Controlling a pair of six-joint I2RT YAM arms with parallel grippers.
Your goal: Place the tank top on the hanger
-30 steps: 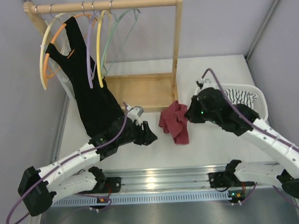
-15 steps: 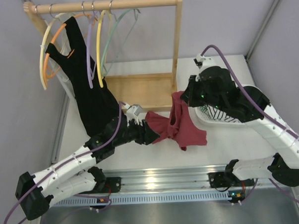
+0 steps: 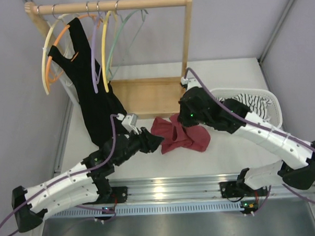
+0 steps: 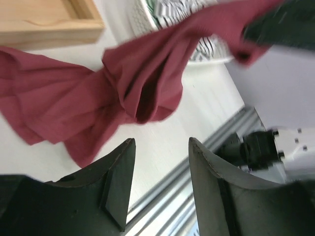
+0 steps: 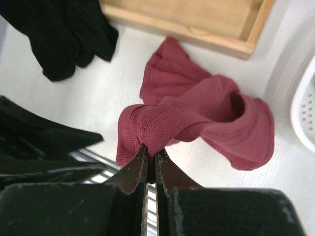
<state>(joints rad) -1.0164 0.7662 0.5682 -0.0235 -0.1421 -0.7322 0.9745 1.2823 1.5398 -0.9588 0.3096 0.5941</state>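
Tank top (image 3: 183,139) hangs pinched in right jaws. Loose end lies just ahead of open left jaws.

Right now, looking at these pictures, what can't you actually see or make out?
Top view: the right gripper's fingertips are hidden under its own body; its pinch on the tank top shows only in the right wrist view.
All views: the tank top's straps are lost in bunched fabric.
Top view: part of the orange hanger is hidden behind the black garment.
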